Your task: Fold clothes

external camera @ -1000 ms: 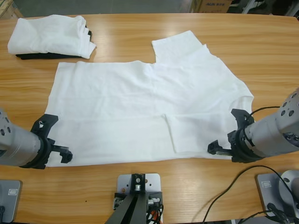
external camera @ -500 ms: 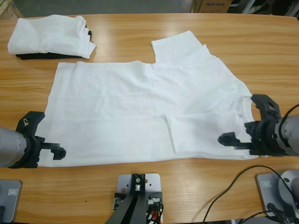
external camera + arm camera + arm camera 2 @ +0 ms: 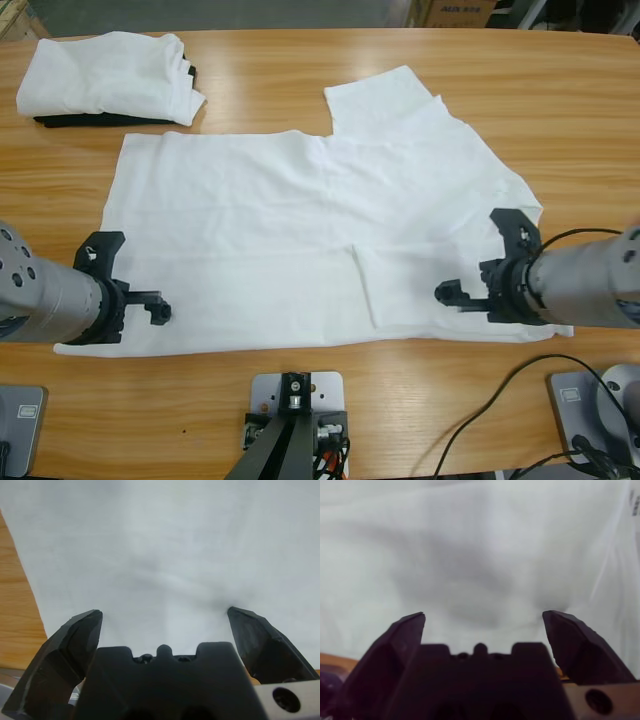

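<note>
Under my left gripper [image 3: 137, 277] lies the white T-shirt [image 3: 280, 230], jaws apart. My right gripper [image 3: 480, 258], also spread, hovers over it.

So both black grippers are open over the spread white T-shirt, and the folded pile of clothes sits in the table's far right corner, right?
Not quite. The folded pile of white clothes on a black garment sits in the far left corner of the wooden table, as the high view shows. The rest holds: the left gripper and right gripper are both open over the spread white T-shirt.
</note>
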Controlling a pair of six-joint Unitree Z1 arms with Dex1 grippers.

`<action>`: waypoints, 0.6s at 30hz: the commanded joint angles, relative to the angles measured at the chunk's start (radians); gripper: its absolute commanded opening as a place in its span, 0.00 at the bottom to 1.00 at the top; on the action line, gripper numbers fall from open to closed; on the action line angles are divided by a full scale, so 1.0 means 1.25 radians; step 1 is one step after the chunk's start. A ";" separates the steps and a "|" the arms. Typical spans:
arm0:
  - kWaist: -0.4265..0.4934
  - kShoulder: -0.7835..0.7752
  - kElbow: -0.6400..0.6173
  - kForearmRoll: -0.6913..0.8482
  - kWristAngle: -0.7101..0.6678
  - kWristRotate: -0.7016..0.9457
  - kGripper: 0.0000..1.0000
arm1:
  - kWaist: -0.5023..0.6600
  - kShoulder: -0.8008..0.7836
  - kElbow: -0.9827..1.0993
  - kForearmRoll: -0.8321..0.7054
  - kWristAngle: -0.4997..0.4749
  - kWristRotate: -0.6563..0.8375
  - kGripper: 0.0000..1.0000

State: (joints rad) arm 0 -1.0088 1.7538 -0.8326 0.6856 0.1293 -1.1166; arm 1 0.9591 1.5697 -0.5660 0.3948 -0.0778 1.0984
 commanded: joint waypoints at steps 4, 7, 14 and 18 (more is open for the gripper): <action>-0.049 0.028 0.056 -0.018 -0.015 -0.042 1.00 | 0.013 0.067 0.027 -0.002 0.047 0.062 0.95; -0.085 0.028 0.082 -0.018 -0.026 -0.076 1.00 | 0.040 0.067 0.029 0.007 0.064 0.088 0.95; -0.092 -0.015 0.120 -0.009 -0.030 -0.095 1.00 | 0.045 0.040 0.027 0.063 0.096 0.104 0.92; -0.092 -0.023 0.117 0.012 -0.030 -0.089 1.00 | 0.045 0.044 0.023 0.124 0.105 0.097 0.90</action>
State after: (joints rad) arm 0 -1.1114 1.7034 -0.7533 0.6618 0.1088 -1.2262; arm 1 1.0014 1.6162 -0.5628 0.4500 0.0140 1.2130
